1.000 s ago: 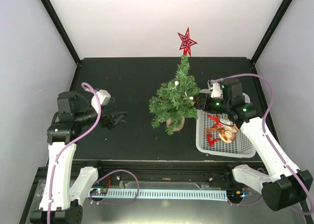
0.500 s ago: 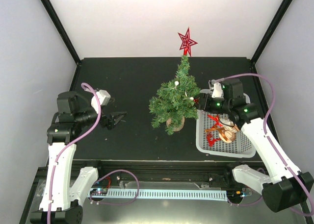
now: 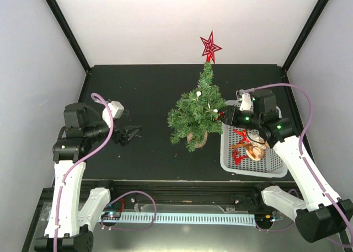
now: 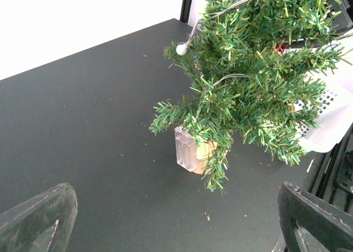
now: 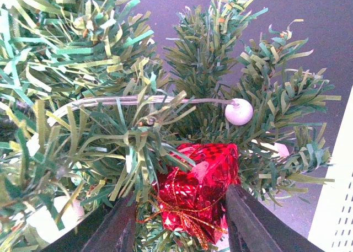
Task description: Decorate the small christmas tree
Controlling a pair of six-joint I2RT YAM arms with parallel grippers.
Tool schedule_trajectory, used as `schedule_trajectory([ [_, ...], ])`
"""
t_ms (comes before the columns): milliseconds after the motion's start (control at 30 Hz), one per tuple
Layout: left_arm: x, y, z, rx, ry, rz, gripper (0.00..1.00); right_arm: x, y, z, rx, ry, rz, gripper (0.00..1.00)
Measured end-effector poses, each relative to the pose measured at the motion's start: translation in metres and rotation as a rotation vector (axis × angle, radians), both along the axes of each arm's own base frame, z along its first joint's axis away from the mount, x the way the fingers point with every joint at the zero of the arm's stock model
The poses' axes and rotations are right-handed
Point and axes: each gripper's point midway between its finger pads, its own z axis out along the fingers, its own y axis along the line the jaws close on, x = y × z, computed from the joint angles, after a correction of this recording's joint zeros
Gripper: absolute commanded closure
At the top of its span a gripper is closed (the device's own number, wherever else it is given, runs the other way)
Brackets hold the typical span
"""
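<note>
Small christmas tree (image 3: 194,111) stands upright near the middle of the black counter (image 3: 138,86), just left of the white basket (image 3: 251,168), carrying a red star topper (image 3: 210,46) and a wire string with white bulbs (image 5: 239,111). Right gripper (image 5: 179,210) is pushed into the tree's right side, fingers flanking a red foil gift ornament (image 5: 196,191) lodged among the branches; whether they clamp it cannot be told. Left gripper (image 3: 132,133) hovers fully open over bare counter, well left of the tree.
</note>
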Motion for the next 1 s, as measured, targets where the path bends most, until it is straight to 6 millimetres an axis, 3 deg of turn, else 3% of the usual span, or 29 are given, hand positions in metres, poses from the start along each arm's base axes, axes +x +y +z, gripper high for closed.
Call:
schedule_trajectory([
  [500,0.000,0.000,0.000,0.000,0.000,0.000,0.01,0.004,0.002,-0.015,-0.009,0.026,0.003,0.69],
  [1000,0.001,0.000,-0.002,0.000,0.001,0.000,0.01,0.008,0.005,-0.028,-0.005,0.046,0.015,0.67],
])
